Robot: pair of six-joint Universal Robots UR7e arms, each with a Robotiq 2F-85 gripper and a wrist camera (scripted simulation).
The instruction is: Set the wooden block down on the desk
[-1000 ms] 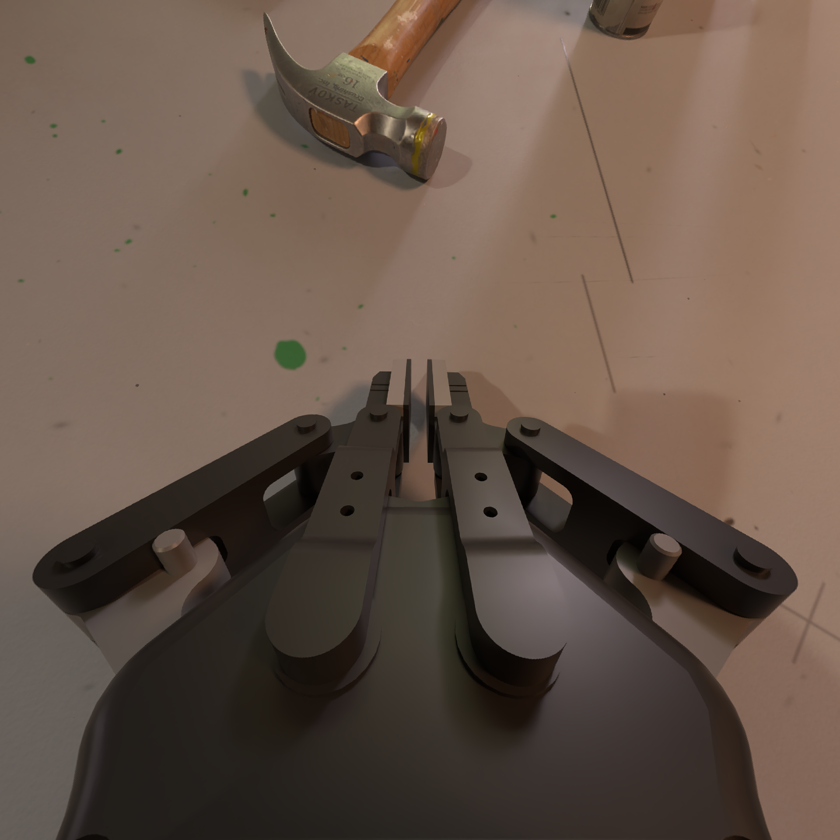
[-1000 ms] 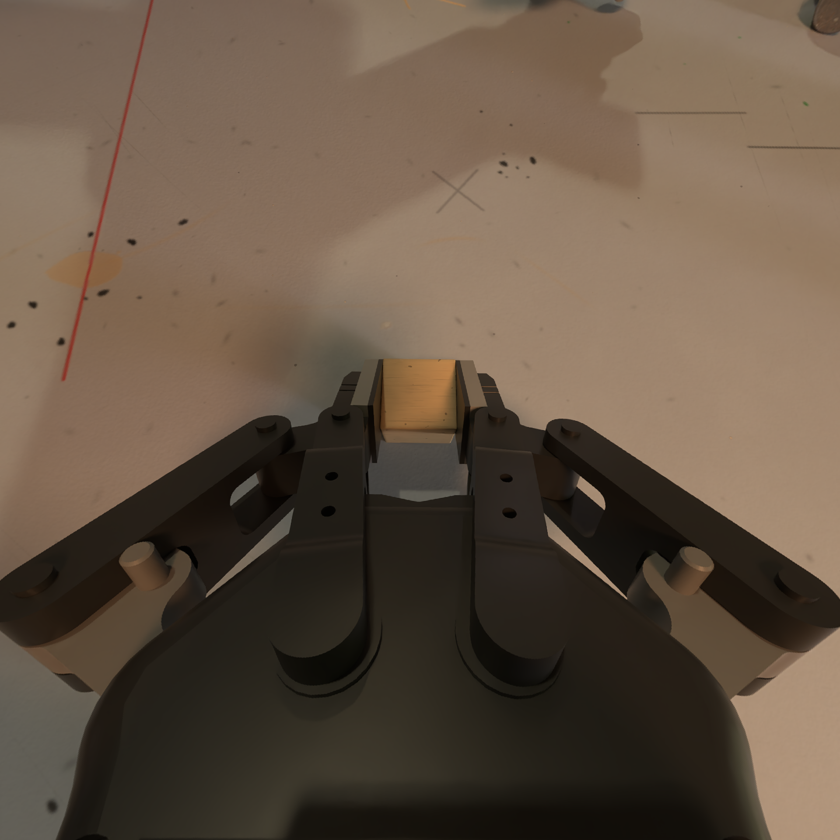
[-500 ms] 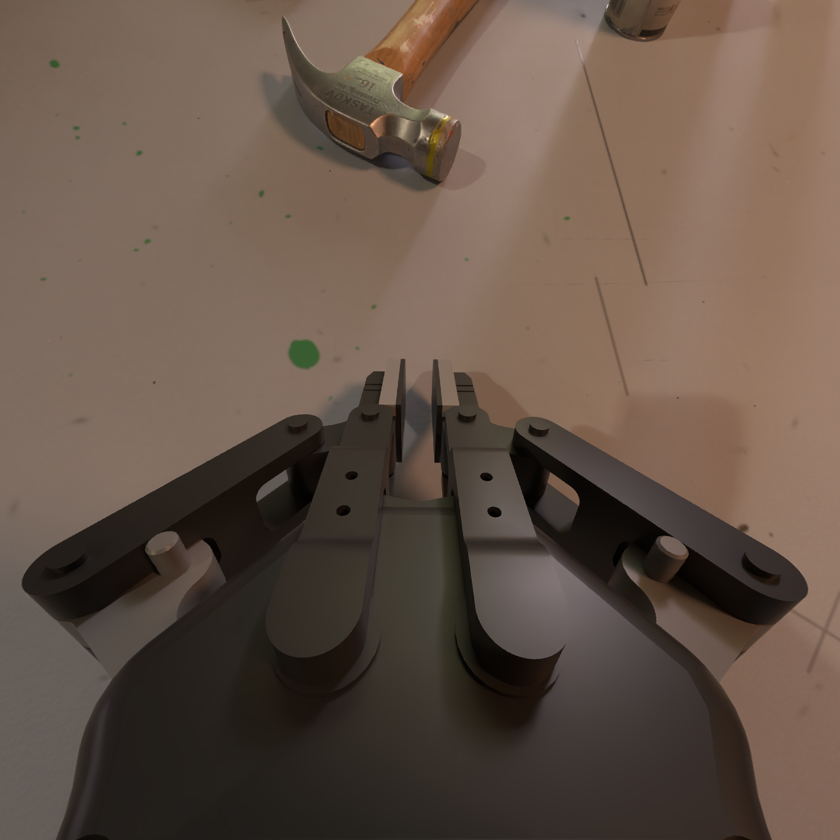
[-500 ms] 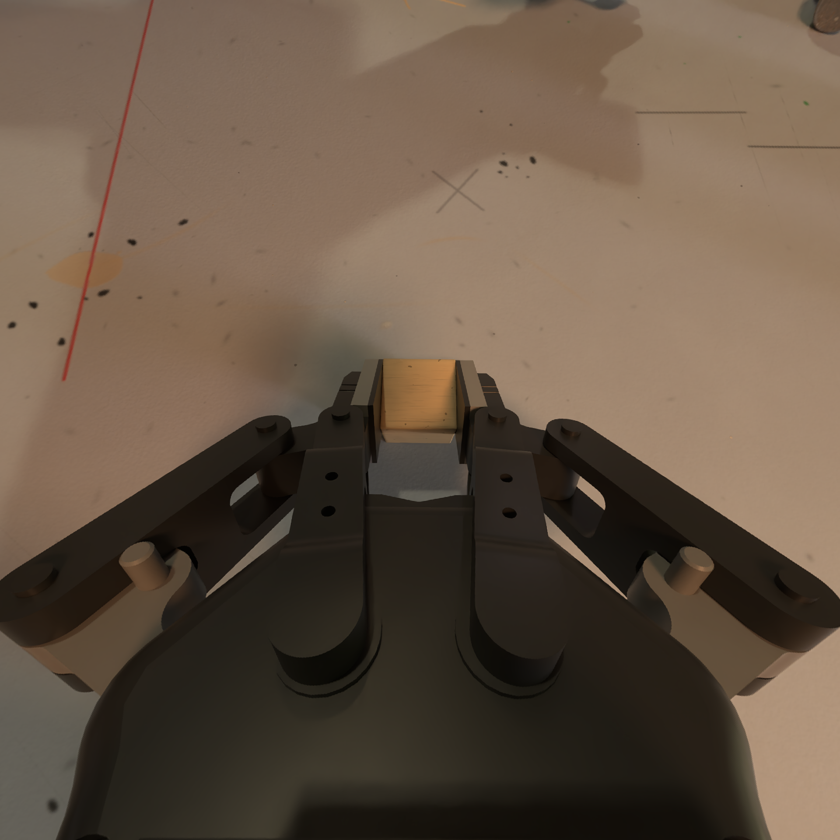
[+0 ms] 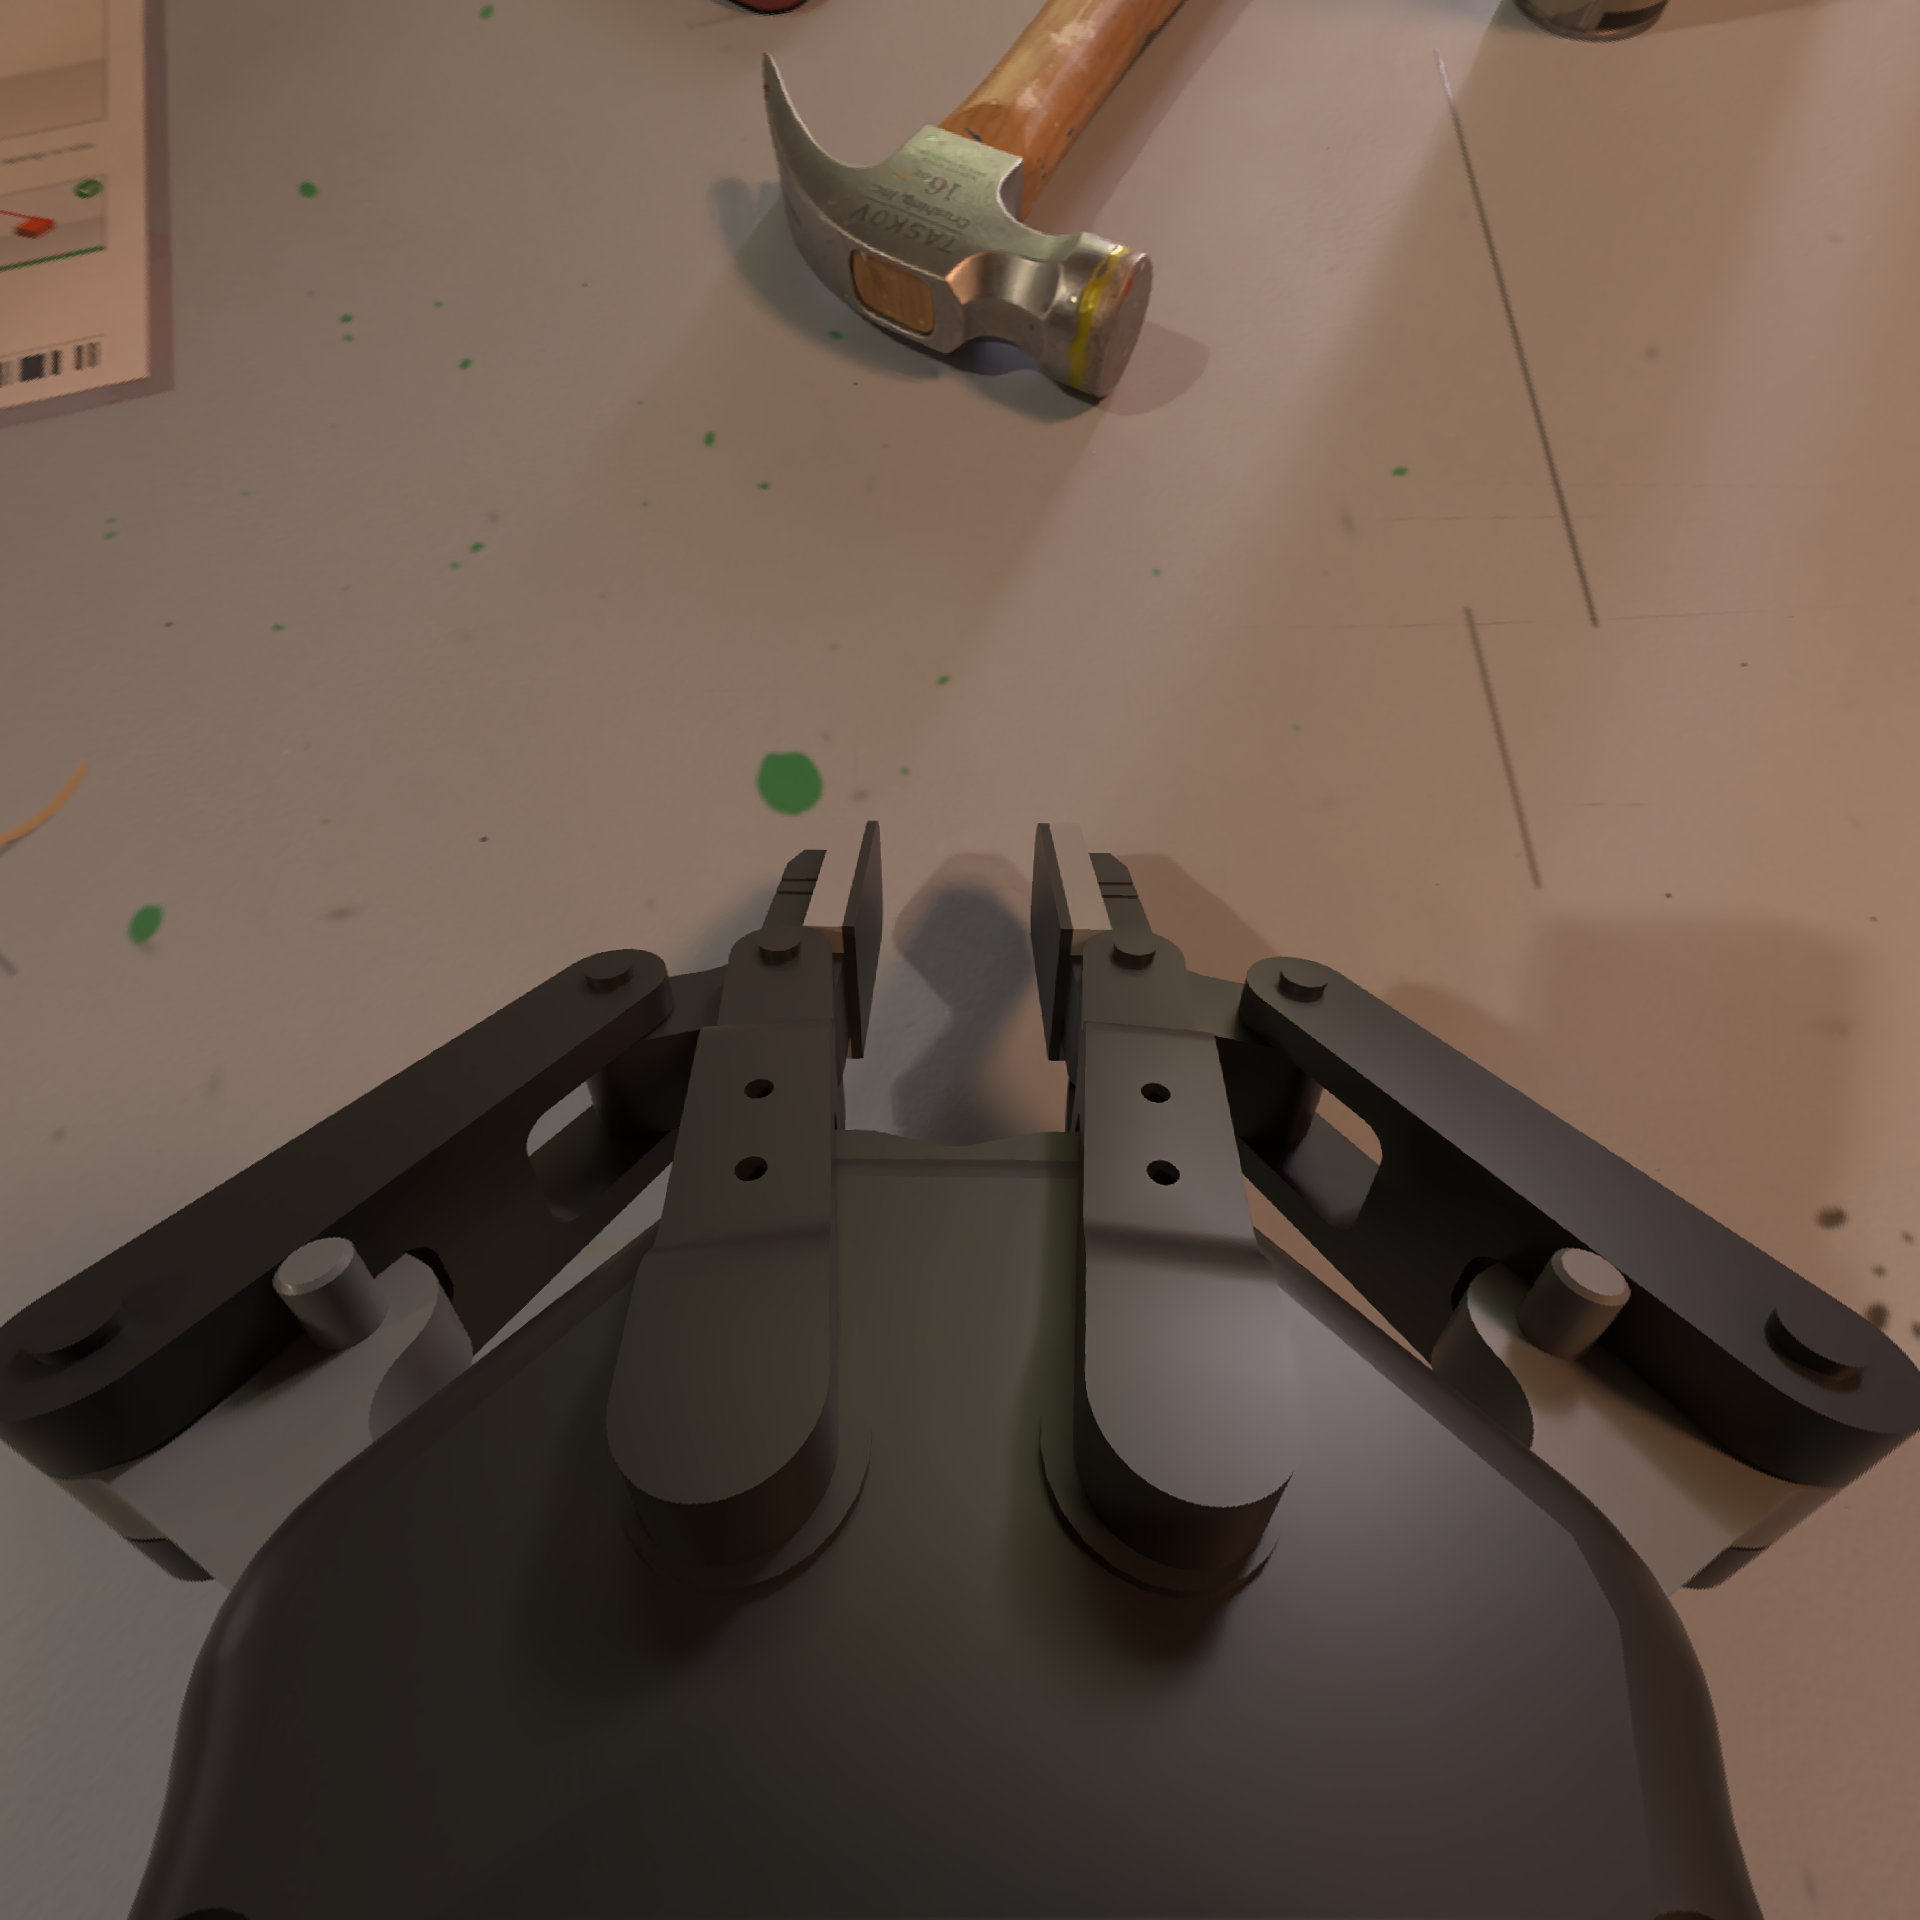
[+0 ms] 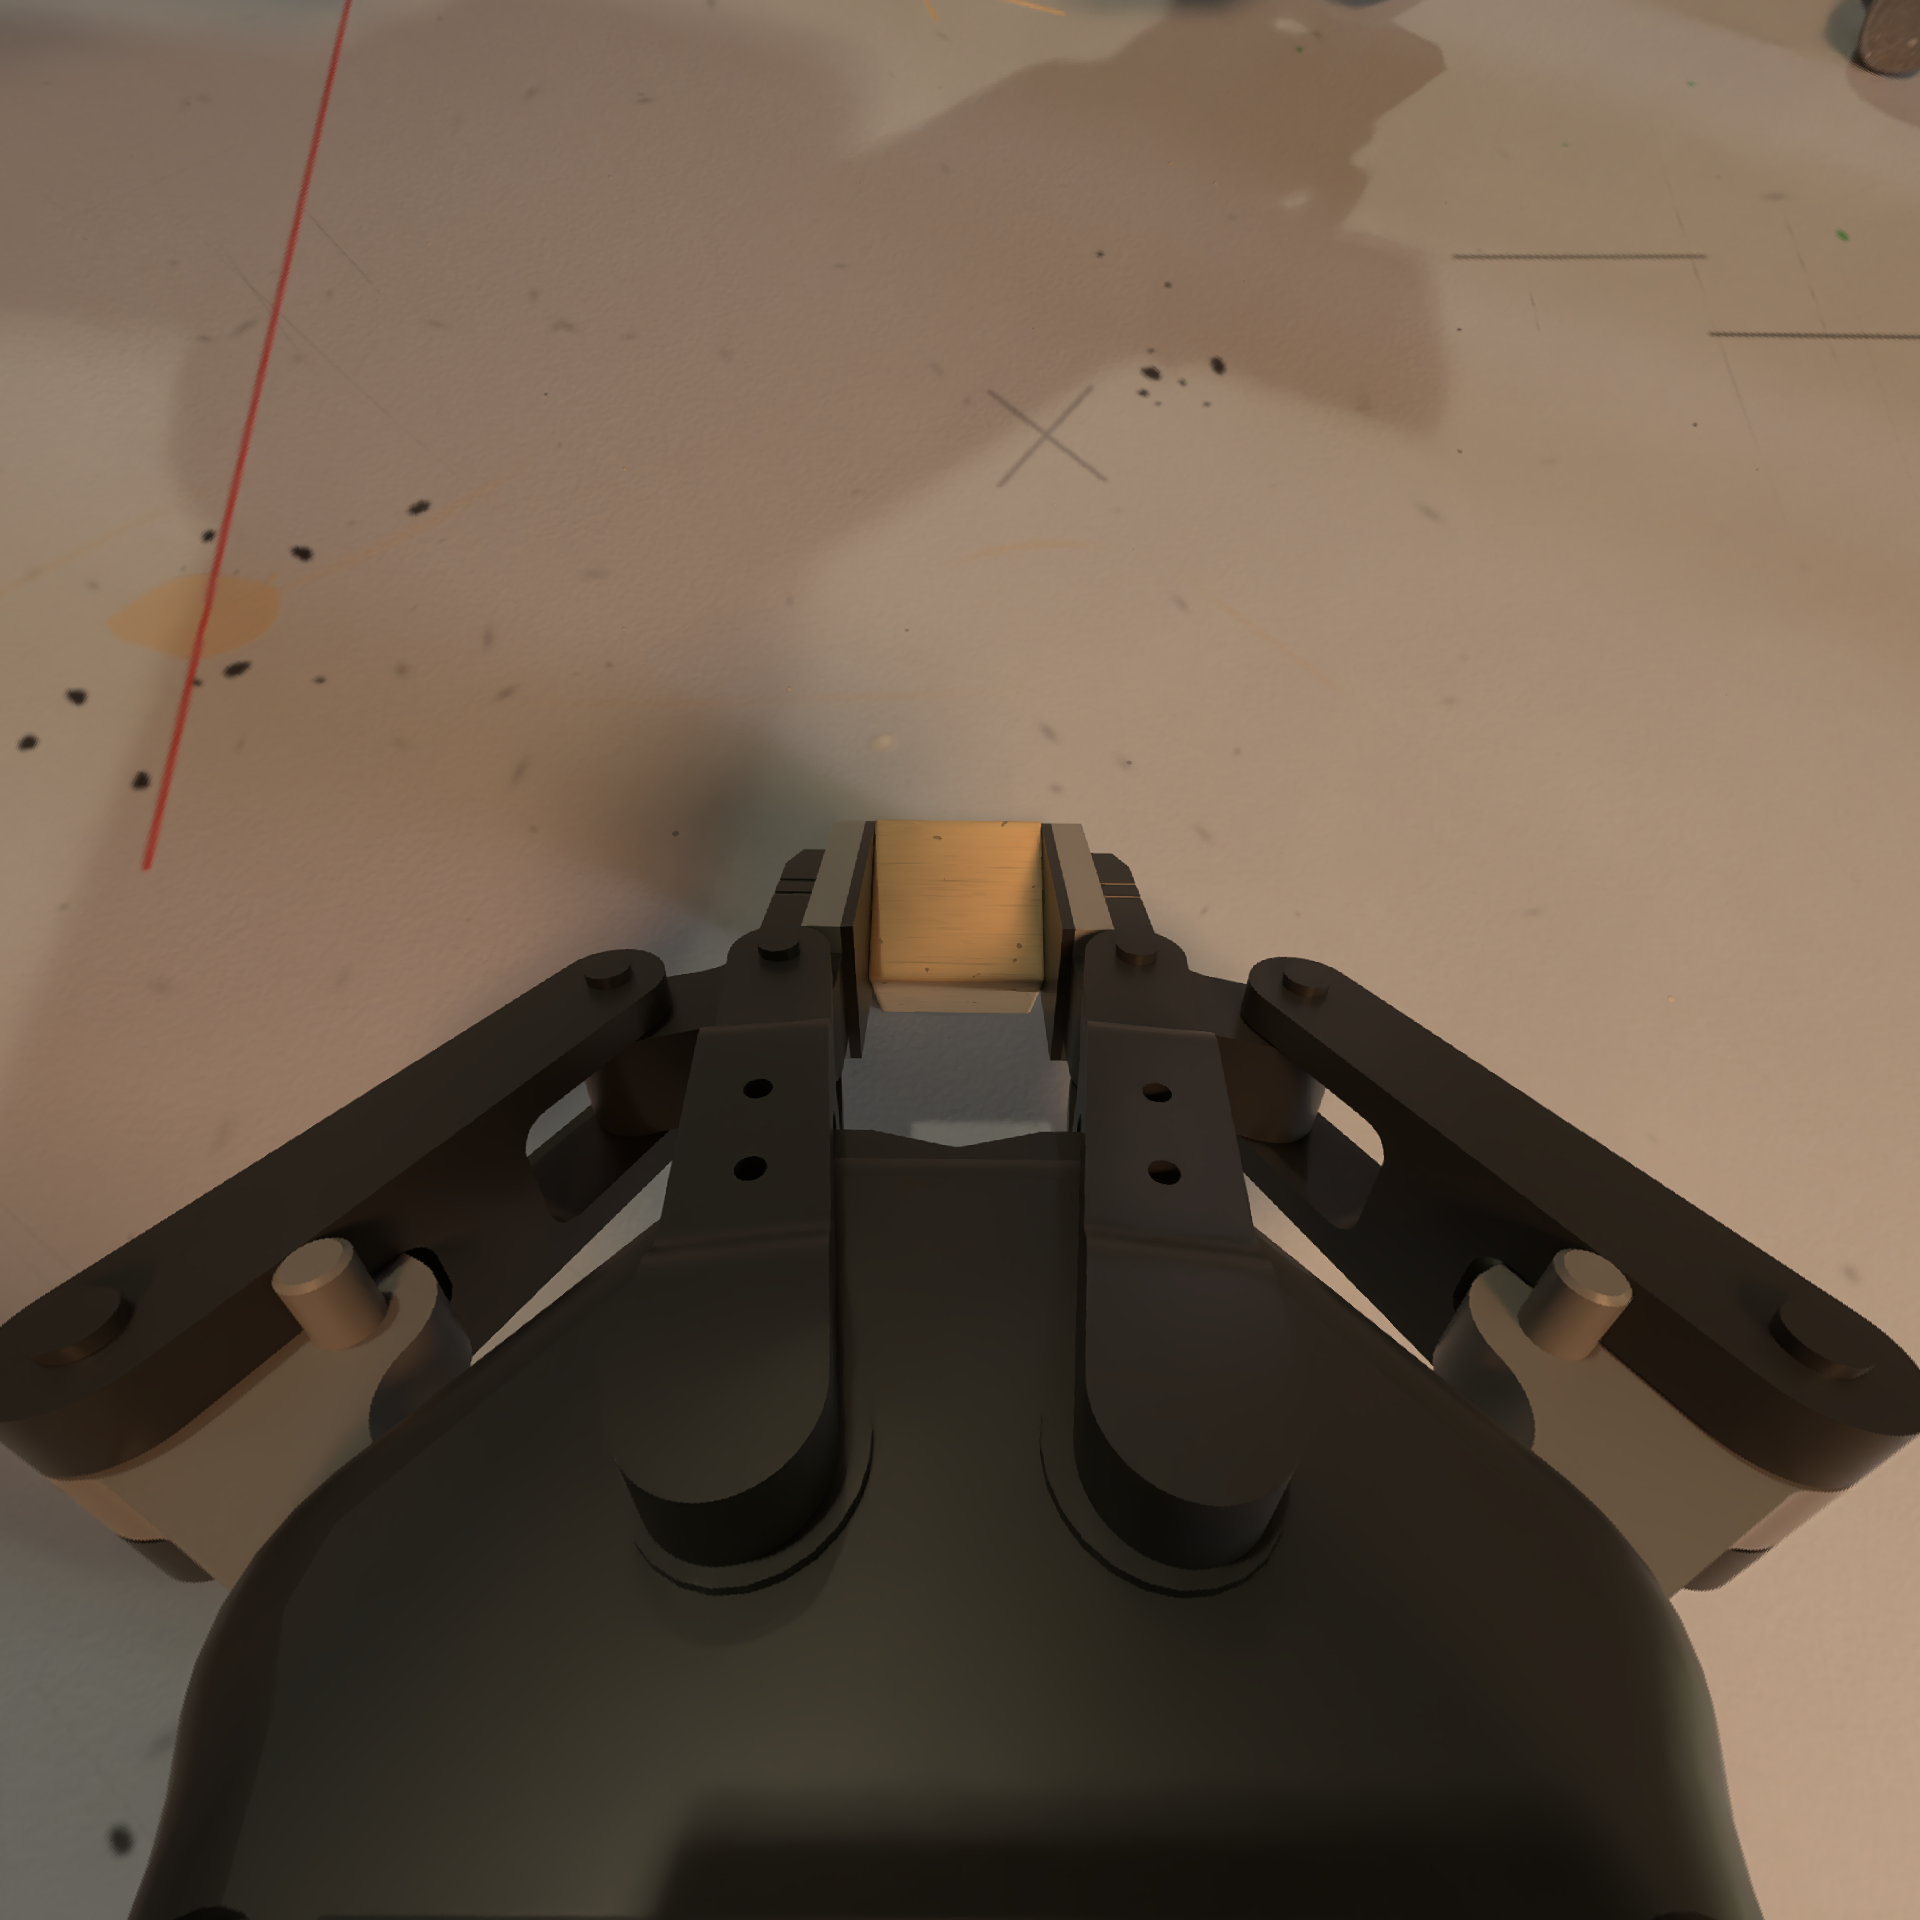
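In the right wrist view, my right gripper (image 6: 958,862) is shut on a small light wooden block (image 6: 956,904), held between both pads close above the pale, speckled desk (image 6: 1351,727). Whether the block touches the desk is hidden by the fingers. In the left wrist view, my left gripper (image 5: 956,862) is partly open and empty, low over the desk (image 5: 416,623), with only its own shadow between the pads.
A claw hammer (image 5: 966,239) with a wooden handle lies ahead of the left gripper. A printed sheet (image 5: 62,208) lies at the far left, and a can's base (image 5: 1579,12) sits at the top right. A red line (image 6: 249,416) and a pencilled cross (image 6: 1049,436) mark the desk.
The left gripper has opened from nearly shut to partly open and shifted, bringing the sheet into view. The right gripper and the block have not moved.
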